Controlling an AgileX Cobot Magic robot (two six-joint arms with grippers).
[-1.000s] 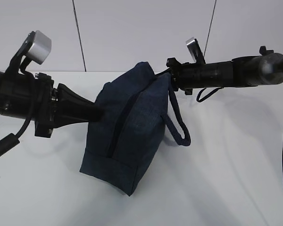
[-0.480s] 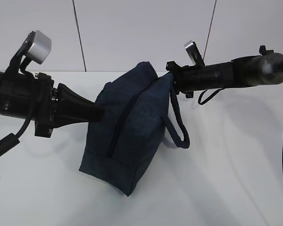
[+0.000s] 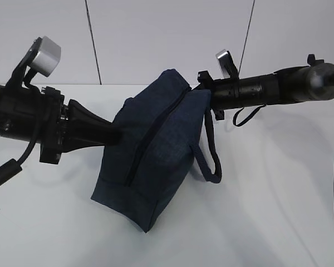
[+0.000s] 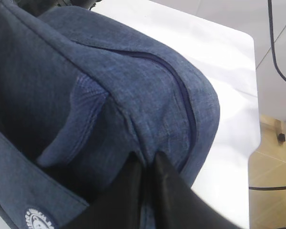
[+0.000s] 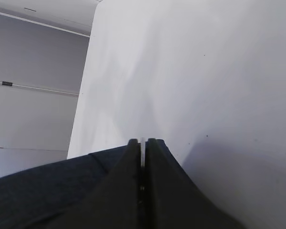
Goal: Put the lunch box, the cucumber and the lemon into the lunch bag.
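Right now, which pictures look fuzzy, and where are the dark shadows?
In the left wrist view the gripper fingers are soft, the lunch bag sharper. In the right wrist view the black fingers are blurry too. In the exterior view a pale shadow lies on the table beside the bag; no glare.

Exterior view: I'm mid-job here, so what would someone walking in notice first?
The dark blue lunch bag in the middle of the white table, tipped and pinched from both sides. The left gripper is shut on a fold of fabric near the closed zipper at the bag's left side, while the right gripper grips the thin fabric edge at its upper right corner. A strap handle hangs loose on the right.
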